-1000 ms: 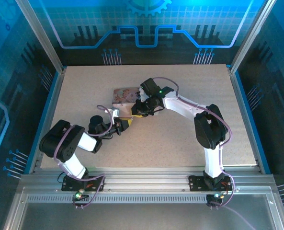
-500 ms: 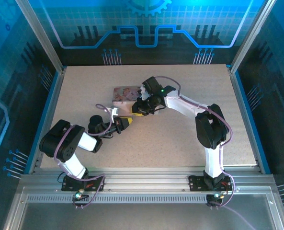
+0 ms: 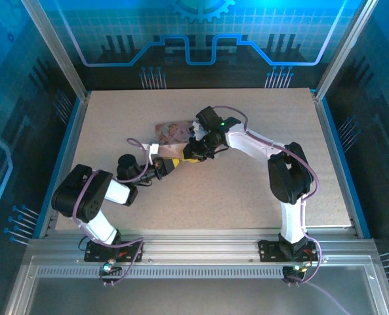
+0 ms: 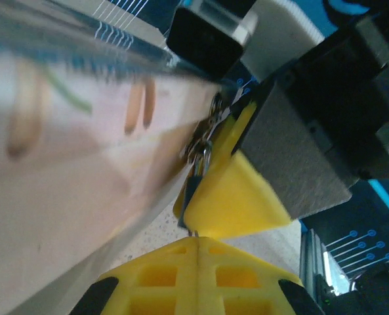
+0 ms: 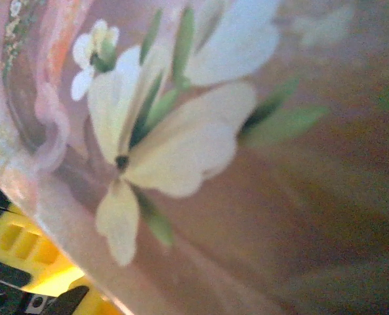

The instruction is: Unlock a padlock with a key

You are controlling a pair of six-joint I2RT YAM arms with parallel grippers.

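On a speckled table (image 3: pixel 260 190), at a pink flower-printed tin's (image 3: pixel 171 131) edge, the right gripper (image 3: pixel 193 154) braces the small bluish padlock (image 4: pixel 193 186), whether clamped I cannot tell, so the left gripper (image 3: pixel 171 166), jaws together and apparently pinching the tiny key (image 4: pixel 193 230), can reach it from the side.

one pink tin (image 3: pixel 170 132), one padlock (image 4: pixel 193 186), two robot arms (image 3: pixel 97 197) (image 3: pixel 273 152), two pairs of yellow jaws

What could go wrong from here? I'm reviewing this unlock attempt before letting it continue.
The padlock seems pinched only at the very edge of the right gripper, hard against the pink tin; a push could twist it loose. The left gripper is shut just beside the padlock, and the key is too small to make out, so a slight misalignment could make the insertion miss.
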